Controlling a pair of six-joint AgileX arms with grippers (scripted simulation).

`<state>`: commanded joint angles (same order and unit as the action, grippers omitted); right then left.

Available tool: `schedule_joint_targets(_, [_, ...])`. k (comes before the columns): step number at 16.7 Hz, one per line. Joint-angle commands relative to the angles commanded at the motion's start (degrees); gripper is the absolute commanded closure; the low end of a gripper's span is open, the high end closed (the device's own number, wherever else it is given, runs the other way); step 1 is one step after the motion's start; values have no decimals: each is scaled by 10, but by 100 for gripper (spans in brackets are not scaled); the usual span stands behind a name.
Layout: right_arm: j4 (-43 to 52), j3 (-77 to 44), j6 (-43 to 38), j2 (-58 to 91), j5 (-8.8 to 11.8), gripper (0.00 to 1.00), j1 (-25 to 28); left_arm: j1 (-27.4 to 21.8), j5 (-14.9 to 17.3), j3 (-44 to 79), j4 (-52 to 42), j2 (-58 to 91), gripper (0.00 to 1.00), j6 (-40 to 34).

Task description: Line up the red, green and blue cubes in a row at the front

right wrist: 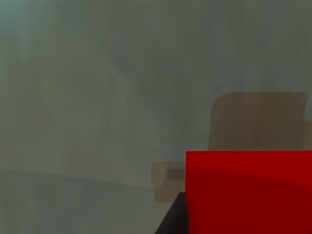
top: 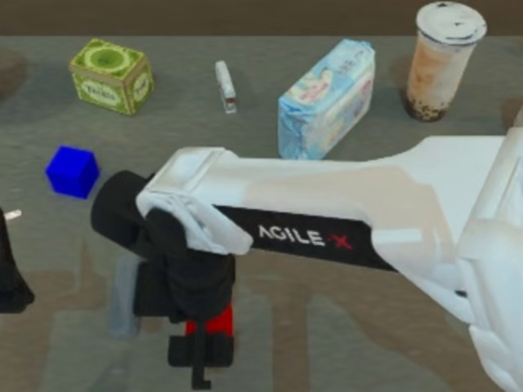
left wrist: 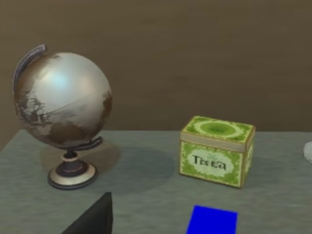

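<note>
The red cube (top: 214, 322) sits low at the table's front, left of centre, between the black fingers of my right gripper (top: 203, 353), which is shut on it. In the right wrist view the red cube (right wrist: 248, 192) fills the corner, pressed against one dark finger (right wrist: 173, 219). The blue cube (top: 72, 170) rests on the table at the left, apart from both grippers, and its top face (left wrist: 213, 220) shows in the left wrist view. The green cube is hidden. My left gripper (top: 10, 282) is parked at the left edge, open, with one finger (left wrist: 95, 219) showing.
A green-and-cream tin box (top: 112, 75) stands at the back left, beyond the blue cube. Along the back are a small white stapler (top: 225, 86), a blue tissue pack (top: 327, 98) and a bubble-tea cup (top: 444, 59). A globe (left wrist: 61, 114) stands at the far left corner.
</note>
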<state>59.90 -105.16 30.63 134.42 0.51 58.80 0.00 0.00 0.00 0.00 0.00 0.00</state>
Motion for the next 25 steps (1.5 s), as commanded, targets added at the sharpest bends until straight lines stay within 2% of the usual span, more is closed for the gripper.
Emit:
schedule_joint_targets(13, [0, 0, 0, 0, 0, 2, 0, 0, 0, 0, 0, 0, 0, 0])
schedule_joint_targets(25, [24, -21, 2, -5, 0, 0, 2, 0, 0, 0, 0, 0, 0, 0])
